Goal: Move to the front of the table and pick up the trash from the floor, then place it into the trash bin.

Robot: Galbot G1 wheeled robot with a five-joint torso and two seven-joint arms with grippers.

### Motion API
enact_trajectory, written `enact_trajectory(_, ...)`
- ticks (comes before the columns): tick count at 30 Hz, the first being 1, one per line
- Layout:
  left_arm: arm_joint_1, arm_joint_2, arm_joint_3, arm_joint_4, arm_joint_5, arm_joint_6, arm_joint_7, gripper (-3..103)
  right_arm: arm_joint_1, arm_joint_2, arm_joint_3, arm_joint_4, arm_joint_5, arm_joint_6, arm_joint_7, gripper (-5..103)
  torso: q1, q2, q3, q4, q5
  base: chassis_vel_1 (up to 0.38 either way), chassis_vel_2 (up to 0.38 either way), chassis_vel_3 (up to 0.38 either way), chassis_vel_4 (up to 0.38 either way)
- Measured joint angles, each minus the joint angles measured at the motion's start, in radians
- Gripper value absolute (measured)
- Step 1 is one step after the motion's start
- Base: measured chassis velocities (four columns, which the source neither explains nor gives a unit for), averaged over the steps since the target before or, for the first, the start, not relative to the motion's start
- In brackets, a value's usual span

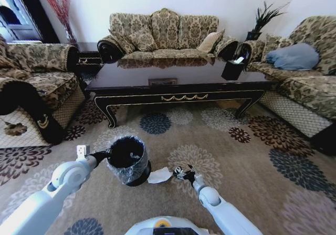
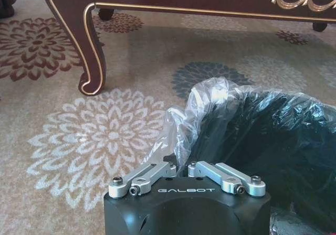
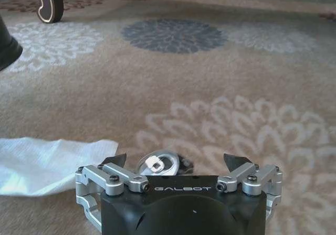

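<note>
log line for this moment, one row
left gripper: shut on trash bin rim | right gripper: open, around can on floor | paper scrap: beside can

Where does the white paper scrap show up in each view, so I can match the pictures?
Head view: white paper scrap on carpet, between trash bin and right gripper.
Left wrist view: not in it.
Right wrist view: beside the gripper, on carpet.
Shared landmark: dark blue flower medallion.

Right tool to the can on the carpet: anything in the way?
Nothing visible. The right tool is open, its fingers either side of the crushed can on the floor. The paper scrap lies beside it, not between. The left tool is shut on the trash bin liner.
</note>
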Motion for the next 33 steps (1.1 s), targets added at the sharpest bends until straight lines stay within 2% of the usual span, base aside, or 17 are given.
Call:
enact_trajectory(5,-0.029,0.005,0.014,0.011,-0.008,0.0,0.001,4,0.003,0.027,-0.001,-0.03,-0.027,0.007,0.0,100,0.0,0.0,0.0,0.0001,0.0001,0.0,0.0,0.0,0.0)
enact_trajectory(14,-0.089,0.004,0.068,0.033,-0.012,0.0,0.001,4,-0.017,-0.012,0.023,-0.042,-0.039,0.018,0.0,100,0.0,0.0,0.0,-0.0001,0.0,0.0,0.0,0.0,0.0)
enact_trajectory(20,-0.118,0.009,0.085,0.044,-0.015,0.0,0.002,4,-0.021,-0.008,0.031,-0.06,-0.052,0.025,-0.006,103,0.0,0.0,0.0,0.0,0.0001,0.0,0.0,0.0,0.0)
enact_trajectory(22,-0.121,0.01,0.086,0.045,-0.016,0.0,0.002,4,-0.021,-0.007,0.031,-0.066,-0.057,0.028,-0.008,99,0.0,0.0,0.0,0.0,0.0001,0.0,0.0,0.0,0.0)
enact_trajectory(25,-0.116,0.01,0.084,0.048,-0.016,-0.001,0.006,4,-0.016,-0.002,0.031,-0.078,-0.068,0.036,-0.014,84,0.0,0.0,0.0,0.0001,0.0001,0.0,0.0,0.0,0.0)
enact_trajectory(28,-0.113,0.01,0.082,0.049,-0.015,-0.001,0.007,4,-0.015,-0.001,0.031,-0.08,-0.071,0.038,-0.018,79,0.0,0.0,0.0,0.0003,0.0001,0.0,0.0,0.0,0.0)
enact_trajectory(29,-0.113,0.011,0.079,0.049,-0.015,-0.001,0.008,4,-0.015,-0.002,0.03,-0.081,-0.073,0.041,-0.022,68,0.0,0.0,0.0,0.0003,0.0003,0.0,0.0,0.0,0.0)
enact_trajectory(30,-0.113,0.013,0.077,0.049,-0.016,-0.001,0.008,4,-0.015,-0.003,0.03,-0.082,-0.075,0.042,-0.025,68,0.0,0.0,0.0,0.0002,0.0003,0.0,0.0,0.0,0.0)
enact_trajectory(33,-0.114,0.013,0.076,0.048,-0.016,-0.002,0.009,4,-0.014,-0.006,0.029,-0.082,-0.079,0.045,-0.028,57,0.0,0.0,0.0,0.0002,0.0003,0.0,0.0,0.0,0.0)
